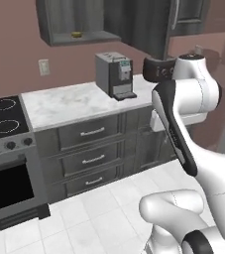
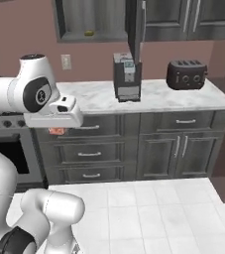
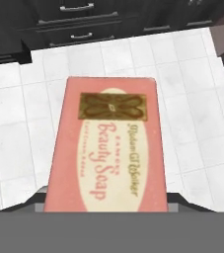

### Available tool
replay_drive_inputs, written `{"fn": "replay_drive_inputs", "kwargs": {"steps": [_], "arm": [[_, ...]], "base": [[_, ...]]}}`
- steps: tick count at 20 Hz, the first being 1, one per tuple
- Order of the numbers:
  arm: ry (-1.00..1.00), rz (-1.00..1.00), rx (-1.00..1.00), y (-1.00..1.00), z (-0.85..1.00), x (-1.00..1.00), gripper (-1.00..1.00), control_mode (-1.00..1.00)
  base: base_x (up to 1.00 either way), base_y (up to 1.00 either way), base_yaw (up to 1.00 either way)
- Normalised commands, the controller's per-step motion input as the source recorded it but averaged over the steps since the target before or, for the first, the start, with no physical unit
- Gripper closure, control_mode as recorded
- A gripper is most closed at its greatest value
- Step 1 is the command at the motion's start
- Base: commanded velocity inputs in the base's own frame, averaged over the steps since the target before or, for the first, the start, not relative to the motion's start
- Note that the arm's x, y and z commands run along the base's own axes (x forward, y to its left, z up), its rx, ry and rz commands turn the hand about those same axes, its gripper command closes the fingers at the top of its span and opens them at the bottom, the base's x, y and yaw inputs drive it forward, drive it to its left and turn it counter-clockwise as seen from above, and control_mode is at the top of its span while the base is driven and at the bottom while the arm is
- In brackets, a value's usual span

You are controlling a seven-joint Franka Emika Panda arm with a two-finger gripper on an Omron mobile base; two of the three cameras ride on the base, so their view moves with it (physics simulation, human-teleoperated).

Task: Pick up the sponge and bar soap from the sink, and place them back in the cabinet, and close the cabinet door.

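Cabinet: dark grey wood-grain wall cabinet (image 1: 79,22) at 11 o'clock, door (image 2: 135,30) open.
Sponge: mustard-yellow lump (image 1: 76,34) on its shelf, done.
Soap: pink flat bar soap (image 3: 108,146) clamped in gripper (image 3: 106,200).
Left: shelve soap, shut door.

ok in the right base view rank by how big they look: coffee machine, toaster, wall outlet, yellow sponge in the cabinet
1. coffee machine
2. toaster, somewhat smaller
3. wall outlet
4. sponge, the smallest; it sits higher and further back in the cabinet, so part of its smallness may be distance
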Motion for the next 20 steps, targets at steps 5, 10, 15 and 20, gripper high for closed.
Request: {"fn": "replay_drive_inputs", "kwargs": {"steps": [5,10,15,20], "arm": [[0.00,0.00,0.00,0.00,0.00,0.00,1.00,1.00],[0.00,0.00,0.00,0.00,0.00,0.00,1.00,1.00],[0.00,0.00,0.00,0.00,0.00,0.00,1.00,1.00],[0.00,0.00,0.00,0.00,0.00,0.00,1.00,1.00]], "base": [[0.66,-0.11,0.25],[0.53,-0.27,0.38],[0.50,-0.41,0.26],[0.66,-0.49,0.10]]}}
